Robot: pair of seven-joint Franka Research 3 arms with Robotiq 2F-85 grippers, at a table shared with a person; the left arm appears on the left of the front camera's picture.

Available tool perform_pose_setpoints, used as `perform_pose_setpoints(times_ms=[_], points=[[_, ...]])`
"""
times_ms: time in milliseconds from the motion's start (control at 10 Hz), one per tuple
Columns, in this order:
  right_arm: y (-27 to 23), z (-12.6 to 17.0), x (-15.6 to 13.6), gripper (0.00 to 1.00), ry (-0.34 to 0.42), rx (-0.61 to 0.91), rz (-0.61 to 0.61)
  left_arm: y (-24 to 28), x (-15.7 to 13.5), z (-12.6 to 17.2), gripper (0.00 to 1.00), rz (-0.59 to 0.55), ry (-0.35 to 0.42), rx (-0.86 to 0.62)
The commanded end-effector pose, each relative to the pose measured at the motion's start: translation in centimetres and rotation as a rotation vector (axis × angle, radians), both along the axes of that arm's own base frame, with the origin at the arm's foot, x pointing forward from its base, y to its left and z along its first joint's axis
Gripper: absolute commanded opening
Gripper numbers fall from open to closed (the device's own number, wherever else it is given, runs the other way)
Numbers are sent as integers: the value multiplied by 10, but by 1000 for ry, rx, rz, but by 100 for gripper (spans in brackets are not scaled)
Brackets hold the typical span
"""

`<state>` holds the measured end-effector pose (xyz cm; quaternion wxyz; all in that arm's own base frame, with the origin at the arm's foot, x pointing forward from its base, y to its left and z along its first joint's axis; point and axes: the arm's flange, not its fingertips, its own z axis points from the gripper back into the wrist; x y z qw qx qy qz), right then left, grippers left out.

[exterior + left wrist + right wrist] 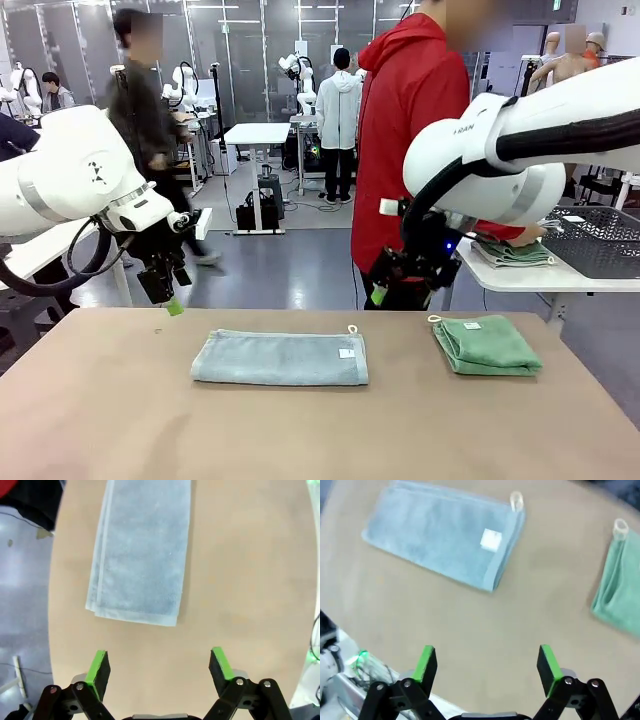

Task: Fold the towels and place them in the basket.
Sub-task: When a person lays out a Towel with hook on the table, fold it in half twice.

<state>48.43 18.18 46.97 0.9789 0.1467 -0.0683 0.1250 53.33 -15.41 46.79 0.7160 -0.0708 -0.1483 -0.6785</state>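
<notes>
The pale blue-grey towel (280, 357) lies in the lower middle of the front view on the tan table (100, 410). It is folded lengthwise into a long strip, with a white tag and a small loop at its right end. To its right, well apart, sits the mint green towel (487, 345), already folded into a compact square. The dark mesh basket (600, 245) stands at the right edge of the frame on a white side table (500, 275), with another folded green towel (515, 253) just beside it (a person in a red top (410, 120) stands behind that table).

The left gripper (160, 667) hovers above the table off one short end of the blue-grey strip, jaws apart and holding nothing. The right gripper (487, 666) hangs over the table too, jaws likewise apart and empty, with both towels in the upper part of its wrist view.

The terry cloth is probably light, soft and limp. Pinched by a single layer, it would likely sag and fall open. The safer hold looks to be at a short end, catching every layer at the edge. The strip seems to need one more end-to-end fold before it goes to the basket.
</notes>
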Motion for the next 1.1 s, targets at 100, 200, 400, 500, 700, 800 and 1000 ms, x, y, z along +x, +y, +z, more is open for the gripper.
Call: perform_pose_setpoints(times_ms=[100, 200, 400, 500, 700, 800, 1000], points=[[26, 11, -7, 100, 156, 64, -81, 37, 10, 11, 100, -82, -9, -267], [33, 9, -9, 100, 151, 87, -52, 59, 11, 17, 100, -110, -7, -380], [12, -2, -11, 100, 120, 13, -70, 107, 13, 28, 100, -182, 24, -629], [12, -2, -11, 100, 120, 13, -70, 123, 12, 30, 100, -176, 26, -687], [12, -2, -11, 100, 120, 13, -70, 145, 11, 28, 100, -132, 10, -738], [12, -2, -11, 100, 120, 13, -70, 152, 9, 26, 100, -112, 20, -762], [12, -2, -11, 100, 120, 13, -70, 163, 9, 22, 100, -76, 18, -785]])
